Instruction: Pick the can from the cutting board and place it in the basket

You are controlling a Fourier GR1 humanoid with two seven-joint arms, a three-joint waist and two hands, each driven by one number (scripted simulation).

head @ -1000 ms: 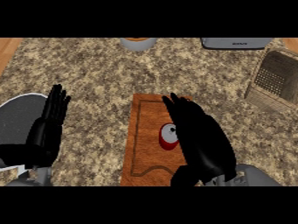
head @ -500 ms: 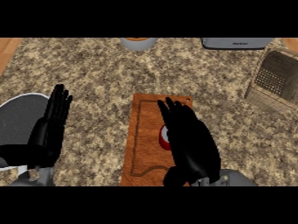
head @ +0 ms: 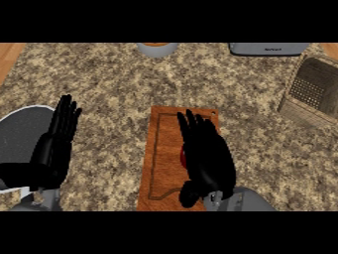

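Observation:
A wooden cutting board (head: 164, 163) lies lengthwise at the counter's front centre. Only a red sliver of the can (head: 182, 157) shows on it, at the left edge of my right hand. My right hand (head: 206, 158) is open, fingers straight and pointing away, spread flat over the can and hiding nearly all of it. The wire basket (head: 315, 90) stands at the right rear, well apart from the hand. My left hand (head: 53, 149) is open with fingers up, resting at the lower left over a grey plate.
A grey plate with a white rim (head: 3, 144) sits at the left front under the left hand. A grey cup with an orange inside (head: 157, 48) and a grey appliance (head: 266, 48) stand at the back edge. Wood flooring shows at both far corners.
My right hand has slid left across the board, now covering the can almost wholly where a second ago much of it showed. The left hand has not moved.

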